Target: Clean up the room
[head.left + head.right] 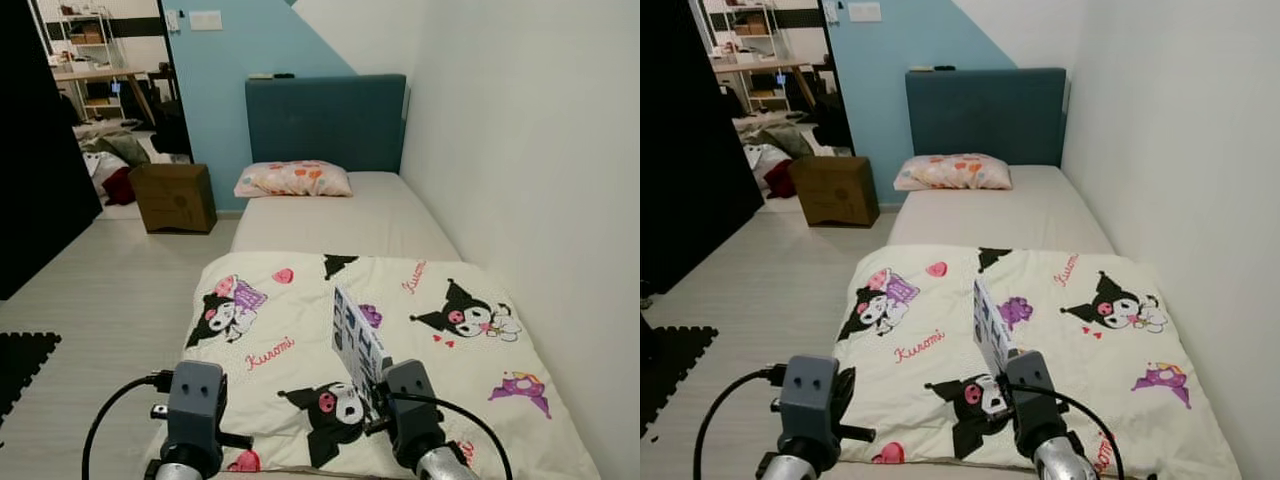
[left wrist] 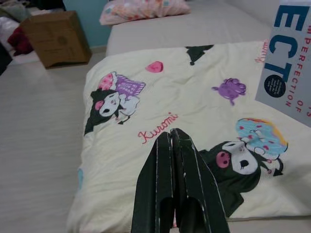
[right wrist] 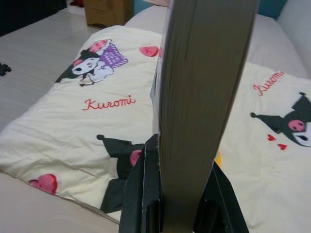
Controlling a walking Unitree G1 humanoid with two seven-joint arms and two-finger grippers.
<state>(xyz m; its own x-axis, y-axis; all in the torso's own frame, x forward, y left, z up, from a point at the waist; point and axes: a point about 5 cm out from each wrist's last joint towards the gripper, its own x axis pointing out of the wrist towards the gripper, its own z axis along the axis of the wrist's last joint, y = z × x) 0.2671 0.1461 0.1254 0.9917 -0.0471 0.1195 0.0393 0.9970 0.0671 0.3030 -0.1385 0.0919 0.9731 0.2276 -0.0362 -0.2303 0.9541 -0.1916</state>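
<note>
grey page edges fill my right wrist view: i've got a book (image 3: pixel 204 97) standing on its end, pinched between the two black fingers (image 3: pixel 141 189) of the right gripper (image 3: pixel 181 194). from the head camera the book (image 1: pixel 355 340) stands upright and held up over the near end of the bed, its white and blue cover turned toward my left side. in the left wrist view i catch a corner of that cover (image 2: pixel 290 58), big blue letters and a line of red print, hanging above the blanket.

left gripper (image 2: pixel 172 141) is clenched on nothing, the two fingers pressed flat together, poised over the near left part of the blanket, well apart from the book.

under both of them is the cream blanket (image 1: pixel 300 300) printed with black cartoon figures, pink hearts and red script reading "kuromi". it covers the near half of the bed. past it the bare beige mattress (image 1: pixel 340 215) runs up to a pillow (image 1: pixel 294 179) with orange and pink blotches, which lies against a dark teal headboard (image 1: pixel 325 120). the bed sits tight along the white wall (image 1: pixel 540 150) on my right.

on the pale wood floor (image 1: pixel 110 290) to the left, a brown cardboard box (image 1: pixel 175 197) stands near the head of the bed, against the blue wall (image 1: pixel 215 70). behind it an open doorway (image 1: pixel 110 90) shows a cluttered room with a table and shelves. a black foam mat (image 1: pixel 20 365) lies on the floor at my far left.
</note>
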